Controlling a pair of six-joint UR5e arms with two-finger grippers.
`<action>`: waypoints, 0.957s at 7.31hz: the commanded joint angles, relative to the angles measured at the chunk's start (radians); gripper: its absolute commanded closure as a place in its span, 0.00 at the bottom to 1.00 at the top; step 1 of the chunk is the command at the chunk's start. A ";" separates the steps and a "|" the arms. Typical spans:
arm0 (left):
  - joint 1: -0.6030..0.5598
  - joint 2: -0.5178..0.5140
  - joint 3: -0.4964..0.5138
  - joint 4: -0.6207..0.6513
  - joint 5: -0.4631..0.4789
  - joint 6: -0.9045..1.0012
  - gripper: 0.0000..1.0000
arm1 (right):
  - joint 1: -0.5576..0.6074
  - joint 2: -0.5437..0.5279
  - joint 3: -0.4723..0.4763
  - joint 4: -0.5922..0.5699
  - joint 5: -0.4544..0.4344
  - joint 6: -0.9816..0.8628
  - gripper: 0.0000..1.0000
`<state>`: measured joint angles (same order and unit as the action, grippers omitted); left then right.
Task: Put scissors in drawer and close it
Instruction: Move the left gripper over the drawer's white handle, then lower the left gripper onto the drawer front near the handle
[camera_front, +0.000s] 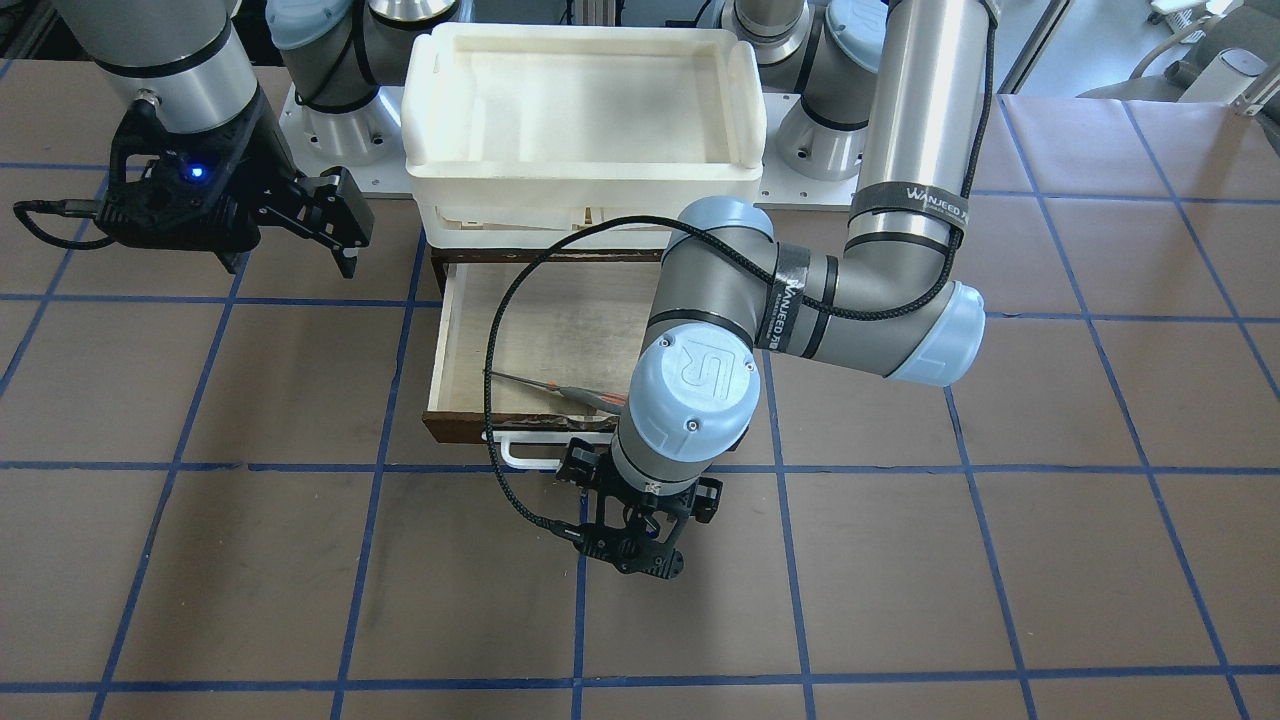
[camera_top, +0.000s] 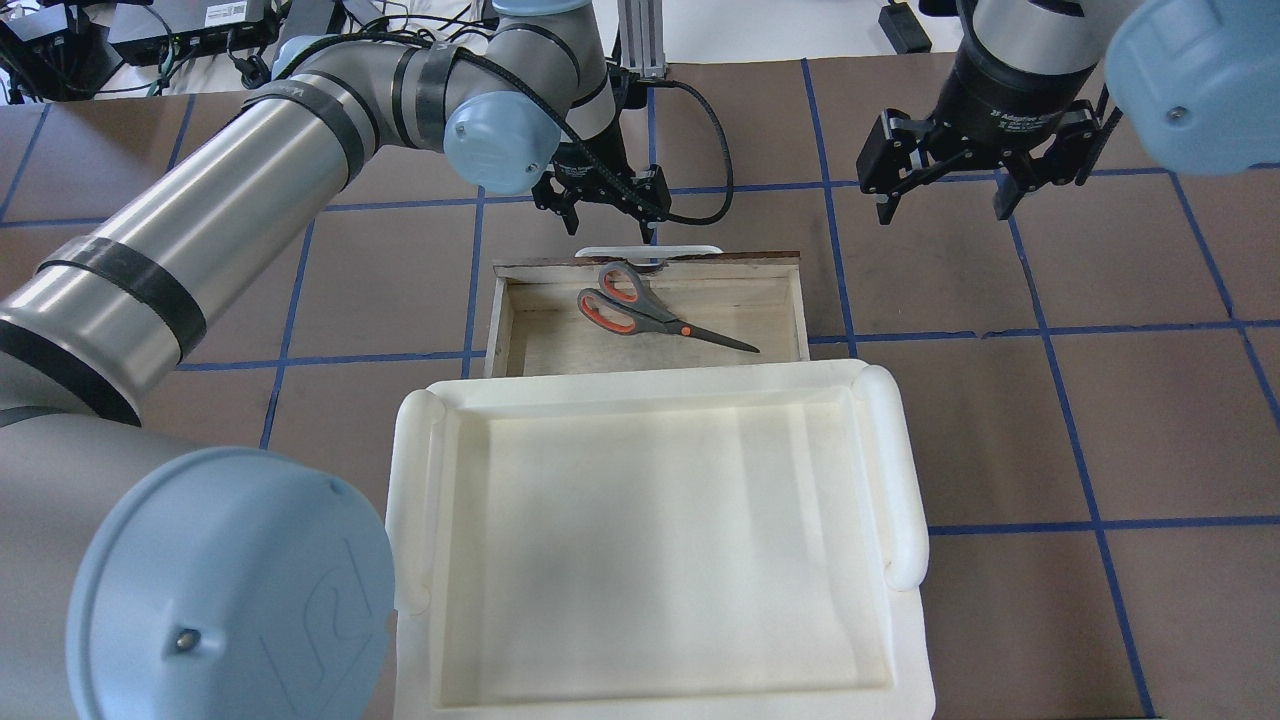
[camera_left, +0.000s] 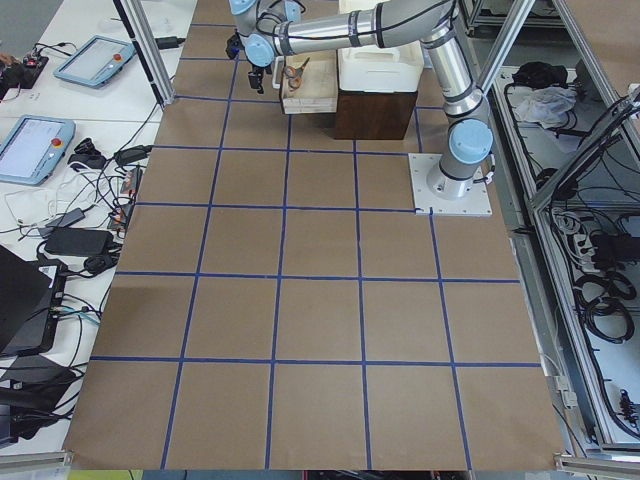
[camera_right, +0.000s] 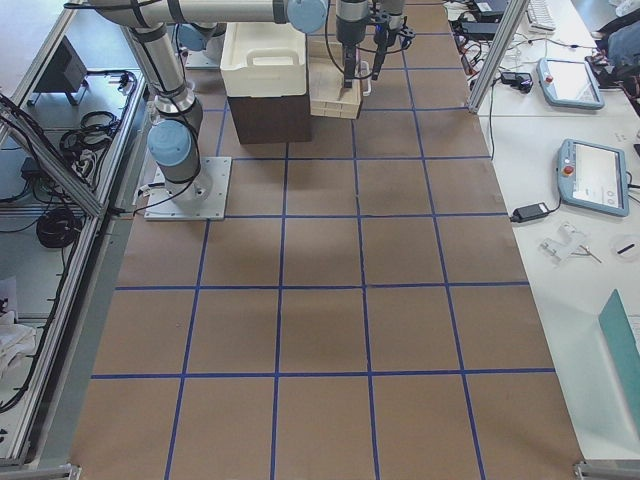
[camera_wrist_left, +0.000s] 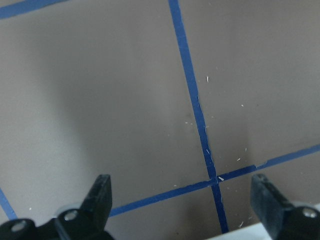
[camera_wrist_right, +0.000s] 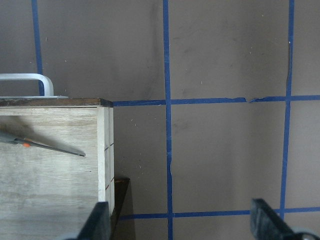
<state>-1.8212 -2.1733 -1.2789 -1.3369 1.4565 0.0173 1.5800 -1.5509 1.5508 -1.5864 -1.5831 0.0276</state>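
The scissors lie flat inside the open drawer, handles near its dark front, blades pointing toward the right side. They also show in the front view, and the blade tip shows in the right wrist view. The drawer's white bar handle sticks out from the front. My left gripper is open and empty, just beyond that handle, over the table; its fingers stand wide apart. My right gripper is open and empty, above the table to the right of the drawer.
A white plastic tray sits on top of the cabinet, above the drawer's back. The left arm's wrist hangs over the drawer's front. The table is brown with blue tape lines.
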 joint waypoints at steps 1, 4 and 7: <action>-0.003 0.001 0.000 -0.022 -0.010 0.001 0.00 | 0.000 0.000 0.000 0.000 0.000 0.000 0.00; -0.004 0.024 -0.002 -0.082 -0.012 0.001 0.00 | 0.000 -0.001 0.000 0.000 0.002 0.000 0.00; -0.003 0.055 -0.014 -0.128 -0.012 0.001 0.00 | 0.000 0.000 0.000 -0.001 0.002 0.000 0.00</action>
<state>-1.8233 -2.1295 -1.2862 -1.4516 1.4461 0.0184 1.5800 -1.5517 1.5508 -1.5871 -1.5793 0.0276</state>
